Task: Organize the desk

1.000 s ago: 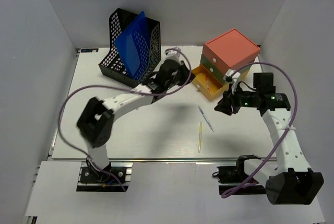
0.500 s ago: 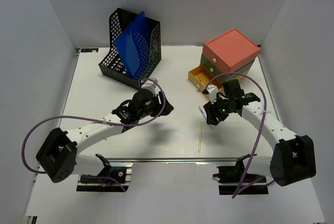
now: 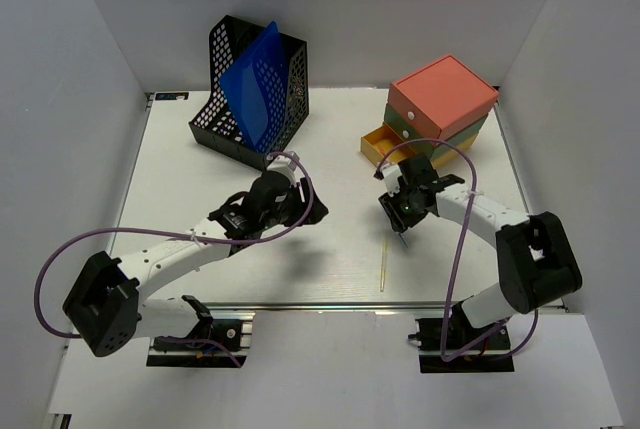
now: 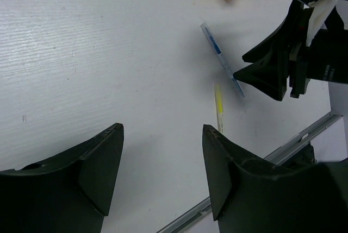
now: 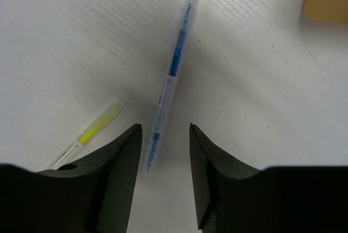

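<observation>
Picking up the blue pen (image 5: 168, 83) seems the step in hand: the right tool (image 5: 163, 135) hangs over its lower end, jaws apart on either side and not gripping. The pen lies on the bench (image 3: 200, 154), right of the middle, near a yellow pen (image 5: 97, 125). Next, I think, the tool must lower and close. The left tool (image 4: 162, 135) is wide and holds nothing.

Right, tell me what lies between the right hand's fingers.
The lower end of a blue pen, lying on the desk, the hand open around it. Right wrist view shows this.
</observation>
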Controlling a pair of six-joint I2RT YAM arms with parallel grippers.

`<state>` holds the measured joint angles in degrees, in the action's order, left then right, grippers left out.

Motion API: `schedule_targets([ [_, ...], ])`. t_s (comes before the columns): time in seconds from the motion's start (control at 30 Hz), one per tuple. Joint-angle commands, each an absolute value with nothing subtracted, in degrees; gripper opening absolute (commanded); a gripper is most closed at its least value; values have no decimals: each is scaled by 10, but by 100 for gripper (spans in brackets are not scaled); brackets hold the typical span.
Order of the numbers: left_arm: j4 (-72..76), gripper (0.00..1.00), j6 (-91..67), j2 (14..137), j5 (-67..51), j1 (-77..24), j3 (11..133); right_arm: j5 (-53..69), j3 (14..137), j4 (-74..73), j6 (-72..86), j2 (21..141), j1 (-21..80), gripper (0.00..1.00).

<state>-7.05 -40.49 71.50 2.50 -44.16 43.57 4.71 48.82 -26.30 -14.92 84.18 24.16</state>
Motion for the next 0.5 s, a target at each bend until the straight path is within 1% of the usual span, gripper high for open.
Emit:
schedule_targets([
  [0.0,-82,70,-398,696,24,-445,450,26,495,-224,-129,863,249,45],
  [0.23,-78,69,-398,705,11,-450,452,4,490,-206,-113,896,257,37],
  [0.33,-82,70,-388,718,1,-450,465,-23,485,-198,-109,903,264,34],
  [0.4,-90,70,-378,729,-20,-450,482,-36,482,-197,-112,910,263,30],
  [0.47,-97,69,-367,749,-36,-450,492,-40,476,-194,-119,912,264,21],
])
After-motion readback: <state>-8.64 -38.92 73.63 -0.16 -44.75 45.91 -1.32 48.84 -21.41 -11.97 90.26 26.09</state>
